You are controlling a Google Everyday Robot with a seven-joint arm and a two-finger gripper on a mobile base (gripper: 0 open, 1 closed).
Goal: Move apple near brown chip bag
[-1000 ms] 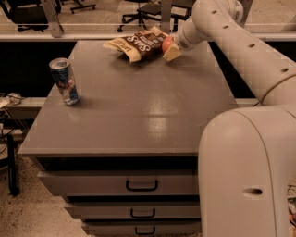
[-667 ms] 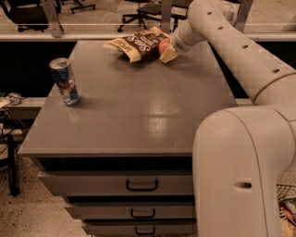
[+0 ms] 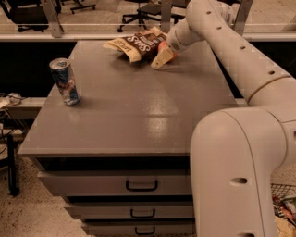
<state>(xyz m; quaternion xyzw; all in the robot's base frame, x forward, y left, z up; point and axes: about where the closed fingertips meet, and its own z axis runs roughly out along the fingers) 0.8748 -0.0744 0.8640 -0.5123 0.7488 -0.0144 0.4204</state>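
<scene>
The brown chip bag lies flat at the far edge of the grey cabinet top, dark brown with cream ends and white lettering. My gripper is at the bag's right end, low over the top, its cream fingers open around the reddish-orange apple. Only the apple's top shows between the fingers and the wrist. The apple sits right beside the bag's right edge, touching or almost touching it.
A blue, red and silver drink can stands upright near the left edge of the top. The cabinet has drawers in front. My arm spans the right side. Office chairs stand behind a rail.
The gripper has moved slightly left, closer to the chip bag's right end. The can and bag have not moved.
</scene>
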